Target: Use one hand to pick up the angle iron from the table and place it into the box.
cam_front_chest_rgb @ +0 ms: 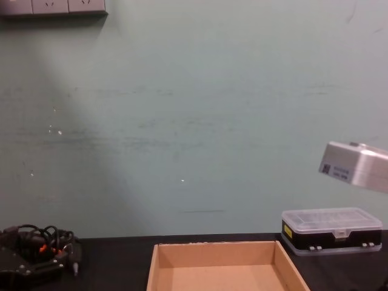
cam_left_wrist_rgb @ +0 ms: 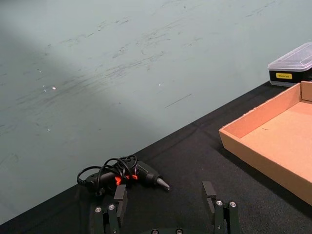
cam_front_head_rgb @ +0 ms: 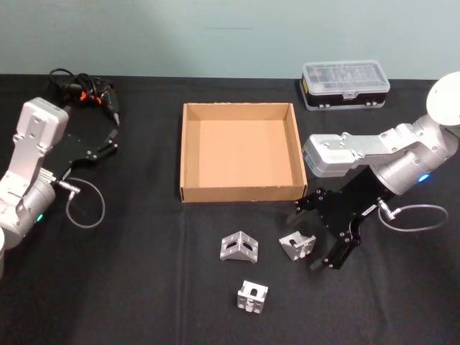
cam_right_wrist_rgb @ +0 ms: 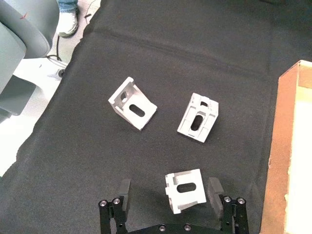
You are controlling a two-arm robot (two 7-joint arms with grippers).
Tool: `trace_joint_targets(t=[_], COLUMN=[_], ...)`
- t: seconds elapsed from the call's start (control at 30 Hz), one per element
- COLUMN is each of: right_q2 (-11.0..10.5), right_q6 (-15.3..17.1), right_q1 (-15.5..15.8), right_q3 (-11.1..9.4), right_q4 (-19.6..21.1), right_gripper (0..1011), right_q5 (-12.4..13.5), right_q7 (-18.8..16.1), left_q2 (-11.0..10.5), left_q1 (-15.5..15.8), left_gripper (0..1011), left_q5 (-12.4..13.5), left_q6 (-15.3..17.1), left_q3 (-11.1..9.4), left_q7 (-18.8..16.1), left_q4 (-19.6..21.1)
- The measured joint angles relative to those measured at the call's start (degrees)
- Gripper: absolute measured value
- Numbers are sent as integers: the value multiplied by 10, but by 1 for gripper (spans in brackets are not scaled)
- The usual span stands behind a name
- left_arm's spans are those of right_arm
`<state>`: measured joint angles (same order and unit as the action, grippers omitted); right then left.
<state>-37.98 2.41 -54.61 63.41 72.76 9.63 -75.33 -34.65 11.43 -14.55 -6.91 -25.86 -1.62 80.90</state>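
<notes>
Angle iron sits on the table, just in front of the box and off its front-right corner, robot side. It is not in the box.

Right gripper is down over the angle iron, also in front of that front-right corner. Its jaws are spread wide with one finger on each side of the part. It holds nothing. In the right wrist view the part sits off-centre in the gap, just beside one finger; can't tell if they touch. The other finger is well apart from it.

Second angle iron lies on the table in front of the middle of the box's front wall, near the first one and apart from it. Third angle iron is farther out from the box, toward the robot.

The box interior is bare tan board, with its low walls visible in the left wrist view and chest view.

Left gripper is parked well to the left of the box, jaws open and empty.

Hot glue gun with looped cable is beyond the left gripper, off the box's far-left corner. Black case with clear lid is just past the box's far-right corner.
</notes>
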Motion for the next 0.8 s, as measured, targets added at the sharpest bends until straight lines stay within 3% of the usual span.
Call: trace_joint_targets(t=[0.53,0.8], right_q2=[7,11], right_q6=[-4,-6], right_q1=[4,6], right_q3=[9,1], right_q4=[-12,-16], right_gripper=[997,792], right_q5=[-2,-7], right_q7=[10,31], left_q2=[0,0], left_q1=[0,0], left_gripper=[1000,1000], left_q5=[0,0], left_q6=[0,0], left_q3=[0,0], left_q7=[0,0], left_q4=[0,0])
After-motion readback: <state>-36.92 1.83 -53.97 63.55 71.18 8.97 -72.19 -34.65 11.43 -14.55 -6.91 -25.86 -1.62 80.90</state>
